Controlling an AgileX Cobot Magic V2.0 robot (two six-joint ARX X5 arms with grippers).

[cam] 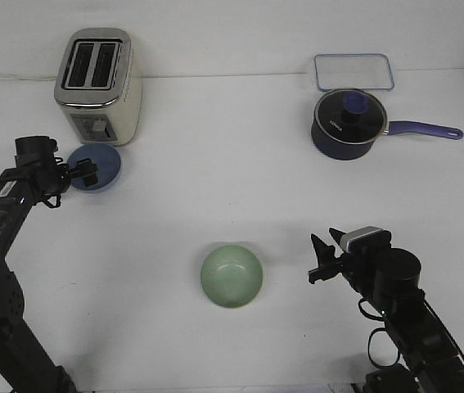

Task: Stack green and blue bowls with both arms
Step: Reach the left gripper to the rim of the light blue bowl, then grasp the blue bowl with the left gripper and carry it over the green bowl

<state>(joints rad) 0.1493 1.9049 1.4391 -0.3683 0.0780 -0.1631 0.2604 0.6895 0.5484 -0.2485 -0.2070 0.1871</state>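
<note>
The light blue bowl (pixel 107 167) sits on the white table at the far left, just in front of the toaster. My left gripper (pixel 87 173) is over the bowl's left rim with its fingers apart, and it hides part of the bowl. The pale green bowl (pixel 232 276) sits upright and empty at the front middle of the table. My right gripper (pixel 322 260) is open and empty, to the right of the green bowl with a clear gap, pointing toward it.
A cream and silver toaster (pixel 99 86) stands at the back left, close behind the blue bowl. A dark blue lidded saucepan (pixel 348 124) with a purple handle stands at the back right. A clear rectangular container (pixel 353 72) lies behind it.
</note>
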